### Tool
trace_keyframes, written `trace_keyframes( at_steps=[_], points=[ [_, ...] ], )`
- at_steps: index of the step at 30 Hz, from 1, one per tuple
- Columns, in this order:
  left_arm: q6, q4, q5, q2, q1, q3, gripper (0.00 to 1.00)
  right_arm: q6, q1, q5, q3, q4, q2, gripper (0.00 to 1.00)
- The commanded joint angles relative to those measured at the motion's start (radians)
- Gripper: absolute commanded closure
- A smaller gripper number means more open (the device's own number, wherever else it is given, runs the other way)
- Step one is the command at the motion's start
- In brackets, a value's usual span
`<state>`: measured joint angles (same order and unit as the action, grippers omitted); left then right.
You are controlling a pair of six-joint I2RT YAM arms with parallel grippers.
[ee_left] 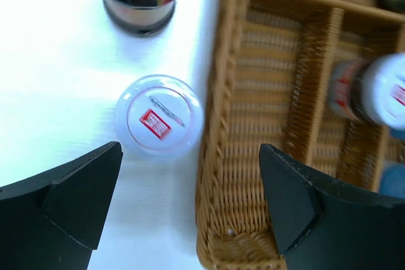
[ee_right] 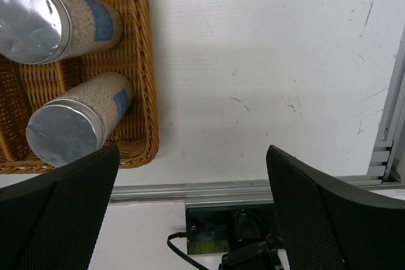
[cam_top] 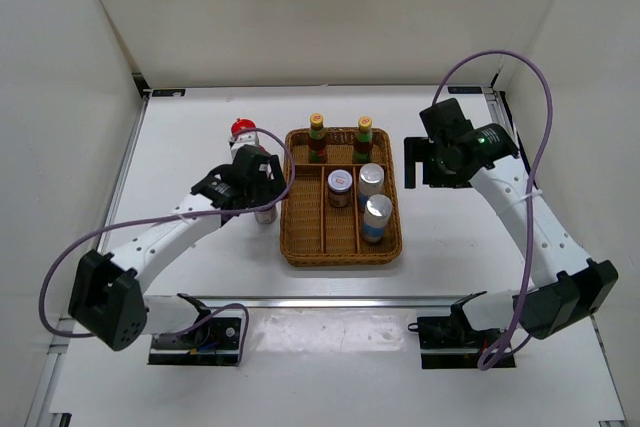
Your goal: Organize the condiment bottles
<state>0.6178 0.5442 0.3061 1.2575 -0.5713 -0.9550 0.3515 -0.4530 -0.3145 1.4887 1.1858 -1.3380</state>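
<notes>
our left gripper hangs at the left wall of the tray. its jaws are spread wide and grip nothing. one black finger is over the table and the other is over the tray's left compartment, which looks bare.

just ahead of the jaws a loose jar stands upright on the table, close against the tray's left wall. we cannot tell whether it touches. its round pale lid carries a small red sticker. we judge the wide jaws are set to straddle it for a lift into the tray.

our right gripper hovers off the tray's right side over bare table. it is just as wide open and holds nothing, and we read it as parked out of the way.

inside the tray's right compartment, two blue-labelled jars stand one behind the other. they are smooth cylinders with dull silver lids against the coarse brown weave. a brown jar sits in the middle compartment. its lid looks like the loose one's, so they likely belong together.

two slim yellow-capped bottles stand in the tray's far cross compartment, grouped by kind like the rest.

off the tray's far left corner, a red-capped jar stands on the table, not yet sorted.
</notes>
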Motion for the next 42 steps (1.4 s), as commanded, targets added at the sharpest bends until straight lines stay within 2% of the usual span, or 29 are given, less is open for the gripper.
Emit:
trace_keyframes(
  at_steps=[1,11,13,14,15,17,18,21,22,24,29,32,36,42],
  points=[
    [0.101,-0.003,-0.022,0.052,0.054,-0.002,0.0,-0.034,0.002,0.023,0.007,-0.032,-0.001,0.01],
    [0.053,-0.044,-0.062,0.209,0.106,-0.051,0.0,-0.052,0.002,0.041,0.007,-0.041,-0.01,0.01],
    [0.053,-0.044,-0.062,0.218,0.106,-0.051,0.07,-0.052,0.002,0.041,0.007,-0.041,-0.01,0.01],
    [0.053,-0.044,-0.071,0.218,0.106,-0.051,0.11,-0.062,0.002,0.041,0.007,-0.051,-0.01,0.01],
    [0.053,-0.044,-0.071,0.218,0.106,-0.051,0.26,-0.062,0.002,0.041,0.007,-0.051,-0.01,0.01],
    [0.053,-0.033,-0.071,0.195,0.106,-0.051,0.45,-0.062,0.002,0.041,0.007,-0.051,-0.01,0.01],
    [0.04,-0.033,-0.071,0.183,0.106,-0.062,0.6,-0.062,0.002,0.041,0.007,-0.051,-0.01,0.01],
    [0.04,0.025,-0.03,0.128,0.106,-0.103,0.76,-0.071,0.002,0.041,0.007,-0.051,-0.01,0.01],
    [0.054,0.092,0.019,0.117,0.096,-0.144,0.82,-0.071,0.002,0.041,0.007,-0.051,-0.01,0.01],
    [0.031,0.129,0.06,0.089,0.062,-0.188,0.87,-0.071,0.002,0.041,-0.002,-0.051,-0.01,0.01],
    [-0.064,0.117,0.103,0.091,-0.027,-0.344,0.89,-0.052,0.002,0.031,-0.002,-0.051,-0.01,0.01],
    [-0.125,0.063,-0.045,0.156,-0.082,-0.387,0.89,-0.033,0.002,0.022,-0.013,-0.051,-0.01,0.01],
    [-0.157,-0.01,-0.146,0.217,-0.18,-0.396,0.89,-0.032,0.002,0.031,-0.013,-0.051,-0.02,0.01],
    [-0.177,-0.058,-0.383,0.311,-0.216,-0.407,0.89,-0.032,0.002,0.031,-0.041,-0.051,-0.001,0.01]
  ],
)
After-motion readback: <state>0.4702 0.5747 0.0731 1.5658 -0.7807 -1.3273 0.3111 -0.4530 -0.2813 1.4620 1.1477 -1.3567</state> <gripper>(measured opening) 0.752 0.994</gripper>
